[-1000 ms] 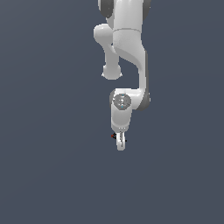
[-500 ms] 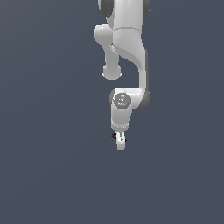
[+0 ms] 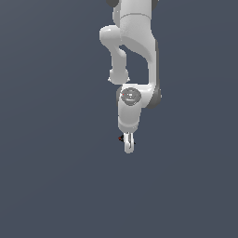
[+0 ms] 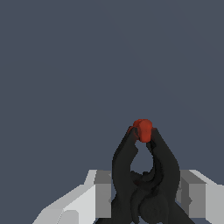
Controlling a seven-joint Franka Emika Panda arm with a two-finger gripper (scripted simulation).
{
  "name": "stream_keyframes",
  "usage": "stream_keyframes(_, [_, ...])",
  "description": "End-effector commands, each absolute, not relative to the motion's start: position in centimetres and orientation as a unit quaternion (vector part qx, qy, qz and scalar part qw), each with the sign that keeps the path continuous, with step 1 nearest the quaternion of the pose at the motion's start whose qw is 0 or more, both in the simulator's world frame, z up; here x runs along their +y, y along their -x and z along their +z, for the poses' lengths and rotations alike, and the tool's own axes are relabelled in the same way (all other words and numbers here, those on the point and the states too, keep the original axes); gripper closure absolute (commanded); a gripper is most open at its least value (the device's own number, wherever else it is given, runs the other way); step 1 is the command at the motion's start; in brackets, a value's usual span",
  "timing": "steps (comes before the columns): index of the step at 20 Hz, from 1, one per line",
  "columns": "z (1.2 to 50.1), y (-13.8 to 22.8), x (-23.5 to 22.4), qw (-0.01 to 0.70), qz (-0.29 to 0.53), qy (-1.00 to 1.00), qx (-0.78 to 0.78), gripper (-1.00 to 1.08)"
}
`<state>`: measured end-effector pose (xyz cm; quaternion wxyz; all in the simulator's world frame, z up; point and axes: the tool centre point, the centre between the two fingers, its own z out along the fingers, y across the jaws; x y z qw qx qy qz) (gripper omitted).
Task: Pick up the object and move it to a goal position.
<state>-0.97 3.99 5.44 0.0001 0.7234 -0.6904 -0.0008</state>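
The gripper [image 4: 144, 194] has its two pale grey fingers [image 4: 103, 192] standing on either side of the object [image 4: 144, 175], which sits between them; the wrist view suggests the pads are pressed against its black body, so I judge the claw to be closed on it, though the contact itself is partly hidden by the clamp's own bulk. The object is a small clamp-like thing: two matte black arms that bow outward, then curve in to meet at a rounded red tip [image 4: 143, 130], with a teardrop-shaped gap between them and a knot of darker shapes lower down. It looks hard and smooth, like moulded plastic. In the exterior view the gripper [image 3: 128, 145] points down from the white, rounded links of the arm [image 3: 137, 51], and the object [image 3: 122, 138] shows only as a tiny black and red speck at the fingers, on the exterior view's left of them. Around everything lies a flat, even slate-blue ground [image 3: 46, 186] with no texture and no visible goal marker. As for progress, the grasp appears made; whether the clamp is lifted clear of the ground cannot be told, and the carry to the goal is evidently left to do.
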Motion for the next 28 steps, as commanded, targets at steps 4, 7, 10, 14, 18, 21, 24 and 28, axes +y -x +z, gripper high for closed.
stream_keyframes(4, [9.5,2.4,4.1,-0.001,-0.001,-0.723,-0.691,1.08])
stream_keyframes(7, [12.2,3.3,4.2,-0.001,-0.001,-0.723,-0.691,1.08])
stream_keyframes(10, [15.0,4.3,4.3,-0.001,-0.001,-0.723,-0.691,1.08])
stream_keyframes(14, [18.8,5.5,4.3,-0.001,-0.001,-0.723,-0.691,1.08])
stream_keyframes(18, [22.8,6.8,4.4,0.0,-0.001,-0.723,-0.691,1.08])
stream_keyframes(21, [25.7,7.8,4.4,0.0,0.0,-0.723,-0.691,1.08])
stream_keyframes(24, [28.4,8.6,4.5,0.0,0.0,-0.723,-0.691,1.08])
stream_keyframes(28, [31.5,9.5,4.6,0.0,0.001,-0.723,-0.691,1.08])
